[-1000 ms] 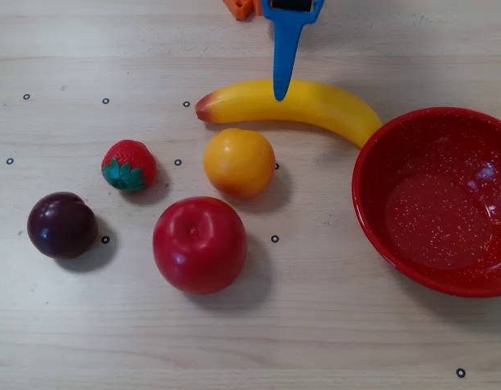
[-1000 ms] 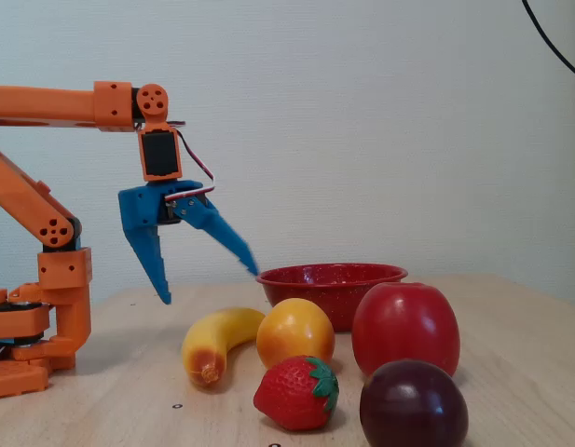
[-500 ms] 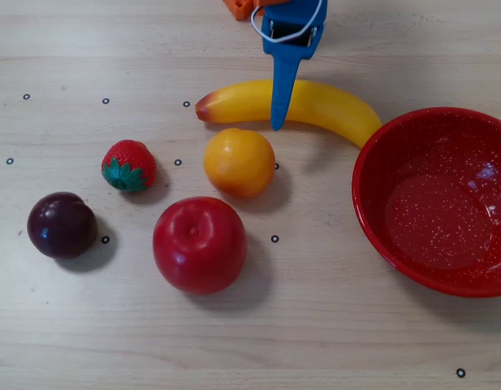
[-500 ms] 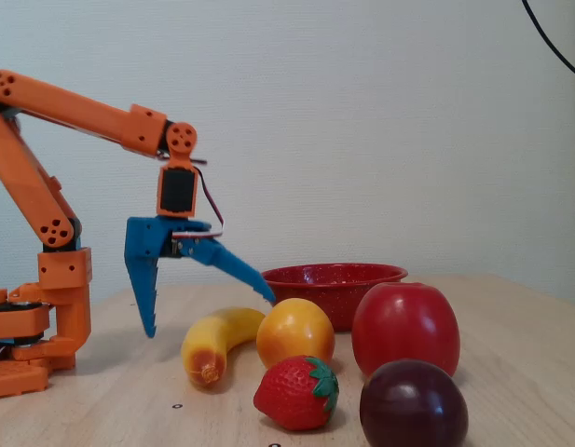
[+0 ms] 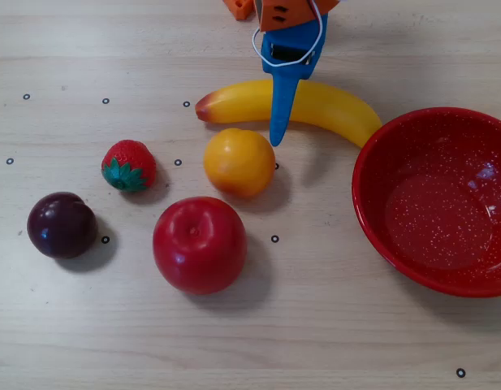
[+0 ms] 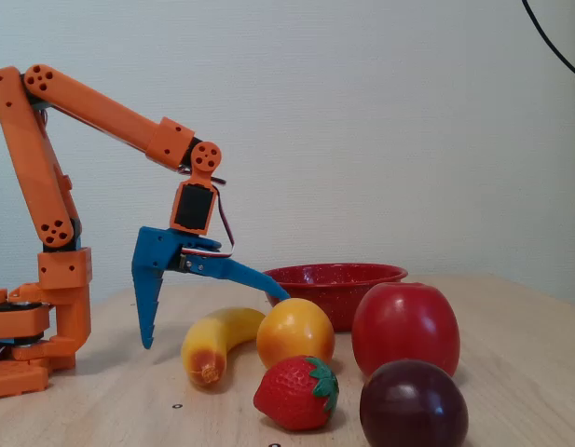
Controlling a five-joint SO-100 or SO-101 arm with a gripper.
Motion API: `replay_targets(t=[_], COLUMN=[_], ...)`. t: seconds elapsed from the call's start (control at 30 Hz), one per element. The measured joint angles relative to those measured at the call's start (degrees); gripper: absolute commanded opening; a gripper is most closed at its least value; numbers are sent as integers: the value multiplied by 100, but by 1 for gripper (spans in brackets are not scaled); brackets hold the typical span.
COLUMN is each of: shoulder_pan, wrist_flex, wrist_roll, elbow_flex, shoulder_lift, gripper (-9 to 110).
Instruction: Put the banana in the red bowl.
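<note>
The banana [image 5: 331,106] lies on the worktop [image 5: 331,341] in the overhead view, one of its kind, stretched left to right along the upper middle with its reddish tip at the left and its right end close against the rim of the red bowl [image 5: 372,211]. My end effector [image 5: 284,101] reaches in from the top edge; one blue finger [image 5: 281,110] crosses over the banana's middle, and the other finger I cannot make out here. I count one red bowl, one orange [image 5: 239,162] just below the banana, one red apple [image 5: 200,244] below the orange, one strawberry [image 5: 129,166] to the left, and one dark plum [image 5: 62,225] at far left. The orange sits right beside my fingertip, on the near side of the banana. Small black ring marks [image 5: 274,239] dot the worktop.

In the fixed view my end effector [image 6: 217,321] is spread wide: one blue finger [image 6: 147,298] points down at the left, its tip near the worktop [image 6: 511,372], and the other [image 6: 245,275] slants out to the right toward the bowl. The banana [image 6: 217,345] lies on the worktop below the gap between them, touched by neither as far as I can tell. The orange [image 6: 294,332] hides the banana's far end, and the apple [image 6: 404,328] covers part of the red bowl [image 6: 334,279] behind it. The strawberry [image 6: 296,392] and plum [image 6: 413,405] sit nearest the camera. My orange arm [image 6: 101,107] rises from its base at the left.
</note>
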Motion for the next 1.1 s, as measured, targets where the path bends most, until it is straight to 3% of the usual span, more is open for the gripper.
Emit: replay_targets(t=[0.17, 0.33, 1.1], shoulder_pan=[0, 9, 9], wrist_flex=[0, 0, -220], wrist_roll=[0, 0, -53], elbow_flex=[-132, -211, -940], shoulder_lift=[-369, -729, -2048], gripper=[76, 90, 91])
